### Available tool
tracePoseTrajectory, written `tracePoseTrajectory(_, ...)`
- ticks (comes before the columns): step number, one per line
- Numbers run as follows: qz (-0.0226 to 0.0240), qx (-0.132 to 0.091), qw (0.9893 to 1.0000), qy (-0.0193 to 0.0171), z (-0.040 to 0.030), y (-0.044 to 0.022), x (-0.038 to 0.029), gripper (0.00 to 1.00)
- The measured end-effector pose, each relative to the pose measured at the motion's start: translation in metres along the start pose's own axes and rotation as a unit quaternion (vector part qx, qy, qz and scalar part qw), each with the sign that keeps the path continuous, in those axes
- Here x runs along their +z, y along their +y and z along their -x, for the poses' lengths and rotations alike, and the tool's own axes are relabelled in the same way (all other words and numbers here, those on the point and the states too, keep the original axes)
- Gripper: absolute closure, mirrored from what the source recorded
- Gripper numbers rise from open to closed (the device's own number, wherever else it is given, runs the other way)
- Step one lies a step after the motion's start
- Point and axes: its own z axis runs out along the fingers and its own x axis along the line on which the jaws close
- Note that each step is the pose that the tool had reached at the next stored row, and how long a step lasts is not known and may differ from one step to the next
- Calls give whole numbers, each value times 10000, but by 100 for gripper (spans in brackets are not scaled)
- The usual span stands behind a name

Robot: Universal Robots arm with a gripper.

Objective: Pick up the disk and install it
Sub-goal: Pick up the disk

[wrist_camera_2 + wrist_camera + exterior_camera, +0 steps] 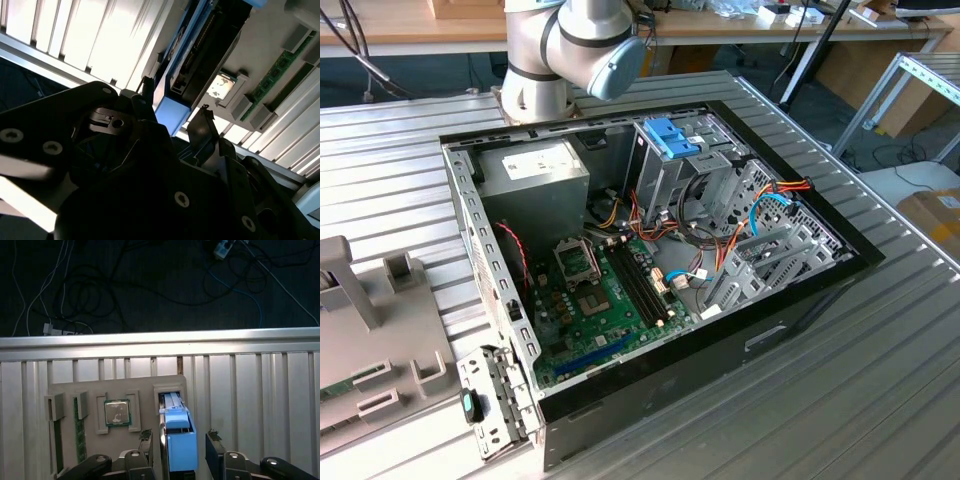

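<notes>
First wrist view: on the ribbed worktop (pixel 260 390), a grey holder (pixel 125 385) keeps the disk (pixel 177 440) upright in its slot. The fingers (pixel 213 445) stand spread either side of it, one nearer than the other. Closing off-centre could shove the disk askew and jam it in the slot, and its smooth blue tab might slip.

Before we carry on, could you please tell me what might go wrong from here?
The gripper, open, straddles the disk; one finger sits close to the grey holder and may catch its slot wall. In the exterior view, loose cables crowd the drive cage and could snag the disk.
</notes>
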Motion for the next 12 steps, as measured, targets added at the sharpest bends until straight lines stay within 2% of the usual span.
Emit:
tracePoseTrajectory(6,1,-4,10000,-2,0,0,47,46)
tracePoseTrajectory(12,0,-6,10000,-2,1,-4,49,46)
